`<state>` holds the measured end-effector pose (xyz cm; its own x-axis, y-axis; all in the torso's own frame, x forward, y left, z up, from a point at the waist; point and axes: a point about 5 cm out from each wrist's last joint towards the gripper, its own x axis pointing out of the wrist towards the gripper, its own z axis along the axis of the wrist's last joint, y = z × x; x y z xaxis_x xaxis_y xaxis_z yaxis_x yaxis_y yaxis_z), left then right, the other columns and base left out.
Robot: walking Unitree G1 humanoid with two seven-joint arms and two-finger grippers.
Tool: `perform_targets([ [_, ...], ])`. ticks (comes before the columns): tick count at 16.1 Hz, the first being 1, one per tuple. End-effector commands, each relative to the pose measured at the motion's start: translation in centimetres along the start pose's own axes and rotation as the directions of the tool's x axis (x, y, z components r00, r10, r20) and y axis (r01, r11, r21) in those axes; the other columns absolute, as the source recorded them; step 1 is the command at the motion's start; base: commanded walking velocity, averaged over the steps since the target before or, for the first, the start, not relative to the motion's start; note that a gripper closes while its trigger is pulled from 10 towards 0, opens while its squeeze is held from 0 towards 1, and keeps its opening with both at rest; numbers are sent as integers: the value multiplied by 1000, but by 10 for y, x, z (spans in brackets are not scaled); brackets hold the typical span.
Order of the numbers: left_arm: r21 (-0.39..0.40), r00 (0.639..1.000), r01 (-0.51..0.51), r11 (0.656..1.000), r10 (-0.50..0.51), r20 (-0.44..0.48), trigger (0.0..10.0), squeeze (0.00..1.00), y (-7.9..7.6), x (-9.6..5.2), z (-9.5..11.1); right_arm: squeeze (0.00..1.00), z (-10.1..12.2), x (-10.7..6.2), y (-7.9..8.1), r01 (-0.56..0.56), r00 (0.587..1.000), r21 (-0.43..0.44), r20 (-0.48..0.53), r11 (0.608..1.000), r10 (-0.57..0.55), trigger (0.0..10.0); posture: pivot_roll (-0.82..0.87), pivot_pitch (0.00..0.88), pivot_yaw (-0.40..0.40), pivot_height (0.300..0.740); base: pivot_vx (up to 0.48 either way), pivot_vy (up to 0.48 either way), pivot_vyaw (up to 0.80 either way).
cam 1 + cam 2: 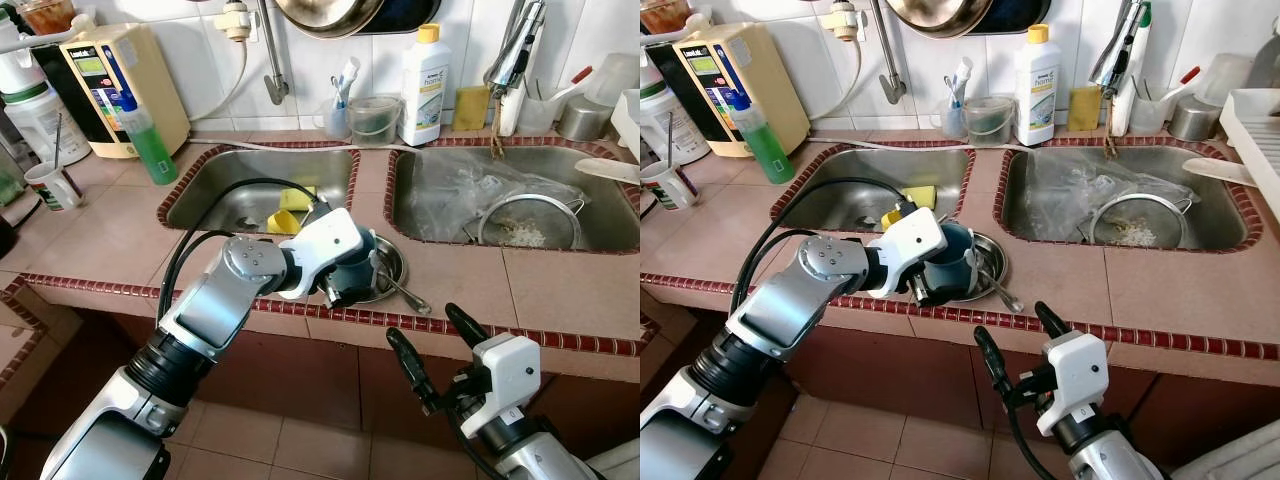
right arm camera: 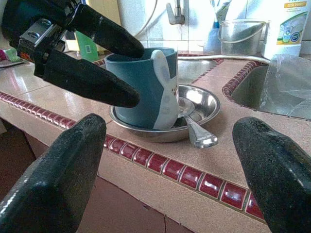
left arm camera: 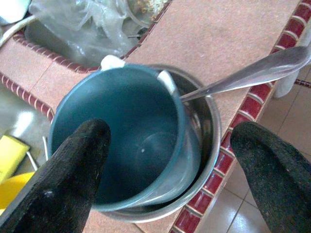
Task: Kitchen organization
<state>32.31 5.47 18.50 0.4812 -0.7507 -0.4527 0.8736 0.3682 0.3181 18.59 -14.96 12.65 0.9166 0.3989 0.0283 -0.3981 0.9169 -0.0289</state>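
Spread-fingered right gripper (image 1: 440, 345) in front of counter's front edge; left gripper (image 2: 104, 65) open astride teal ceramic mug (image 2: 141, 87) in shallow steel dish (image 2: 199, 104)

Left gripper (image 2: 104, 60) spread wide; right gripper (image 1: 438, 340) likewise, lower.

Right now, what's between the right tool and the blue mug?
A spoon resting in the steel bowl that holds the blue mug, then the counter's red-tiled edge. The right tool is open in front of it, per the right wrist view.
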Motion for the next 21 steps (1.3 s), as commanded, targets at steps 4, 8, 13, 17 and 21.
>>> perform_targets([
  [4, 93, 999, 46, 995, -46, -3, 0, 0, -4, -1, 14, 0, 7, 4, 3, -4, 999, -4, 41, 1000, 4, 10000, -314, 0, 165, 740, 0, 0, 0],
  [8, 163, 996, 88, 983, -86, -19, 0, 0, -9, 4, 26, 0, 8, 8, 5, 1, 999, 2, 54, 1000, -1, 10000, -316, 0, 179, 740, 0, 0, 0],
  [13, 179, 994, 100, 979, -90, -62, 0, 0, -11, 13, 29, 0, 8, 8, 8, 22, 998, 13, 61, 1000, -23, 10000, -326, 0, 203, 740, 0, 0, 0],
  [17, 194, 990, 116, 974, -99, -96, 10000, 0, -13, 17, 27, 0, 8, 7, 10, 32, 998, 17, 61, 999, -33, 10000, -330, 6, 211, 740, 0, 0, 0],
  [21, 183, 990, 98, 978, -77, -115, 10000, 0, -10, 19, 27, 0, 8, 7, 11, 35, 997, 25, 64, 999, -36, 10000, -323, 7, 208, 740, 0, 0, 0],
])
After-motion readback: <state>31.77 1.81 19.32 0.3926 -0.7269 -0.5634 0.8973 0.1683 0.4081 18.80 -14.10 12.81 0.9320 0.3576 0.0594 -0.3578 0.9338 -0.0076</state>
